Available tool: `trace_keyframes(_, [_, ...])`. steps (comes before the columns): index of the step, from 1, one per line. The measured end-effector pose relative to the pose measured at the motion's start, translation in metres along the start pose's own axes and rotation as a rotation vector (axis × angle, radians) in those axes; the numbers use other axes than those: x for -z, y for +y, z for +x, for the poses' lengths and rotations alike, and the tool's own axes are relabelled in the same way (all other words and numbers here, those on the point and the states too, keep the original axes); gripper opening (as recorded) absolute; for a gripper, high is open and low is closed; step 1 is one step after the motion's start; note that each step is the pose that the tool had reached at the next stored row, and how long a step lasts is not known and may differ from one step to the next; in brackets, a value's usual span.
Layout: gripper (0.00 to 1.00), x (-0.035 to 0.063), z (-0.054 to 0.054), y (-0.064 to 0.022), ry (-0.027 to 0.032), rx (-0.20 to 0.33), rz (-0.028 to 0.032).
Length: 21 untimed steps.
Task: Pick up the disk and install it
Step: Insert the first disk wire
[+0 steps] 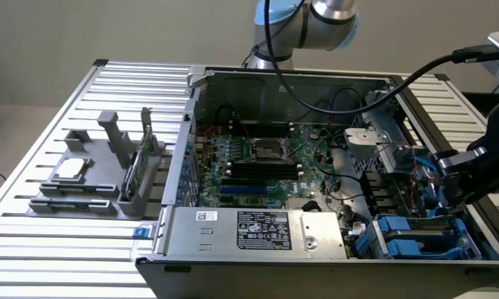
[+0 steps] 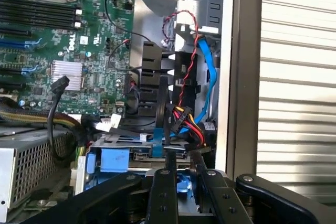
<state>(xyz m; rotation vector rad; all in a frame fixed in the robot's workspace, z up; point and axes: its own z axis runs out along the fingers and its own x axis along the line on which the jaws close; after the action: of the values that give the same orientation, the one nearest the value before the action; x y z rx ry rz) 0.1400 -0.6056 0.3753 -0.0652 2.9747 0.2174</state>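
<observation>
Hovering just above the drive bay (image 1: 415, 240), the gripper (image 2: 184, 157) carried no disk; the blue-railed disks sat in the bay; fingers were drawn narrow, with no disk showing between them

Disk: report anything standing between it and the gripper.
Nothing visible does: the gripper is right at the blue-railed disk. A red, yellow and black cable bundle hangs close beside them, not between.
</observation>
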Motion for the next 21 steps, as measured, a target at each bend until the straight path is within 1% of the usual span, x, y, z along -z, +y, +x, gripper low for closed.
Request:
trace_keyframes(7, [0.25,-0.0014,0.0002,-0.0002,-0.0143,-0.104,0.0171])
trace_keyframes(9, [0.25,-0.0015,0.0003,-0.0002,-0.0169,-0.129,0.0211])
trace_keyframes(11, [0.25,-0.0016,0.0004,-0.0003,-0.018,-0.151,0.0234])
trace_keyframes(13, [0.25,-0.0014,0.0005,-0.0005,-0.017,-0.17,0.0232])
trace_keyframes(15, [0.25,-0.0013,0.0007,-0.001,-0.0144,-0.186,0.021])
trace_keyframes(18, [0.25,-0.0012,0.0009,-0.0019,-0.0096,-0.209,0.0167])
trace_keyframes(21, [0.25,-0.001,0.0011,-0.0031,-0.0035,-0.232,0.0127])
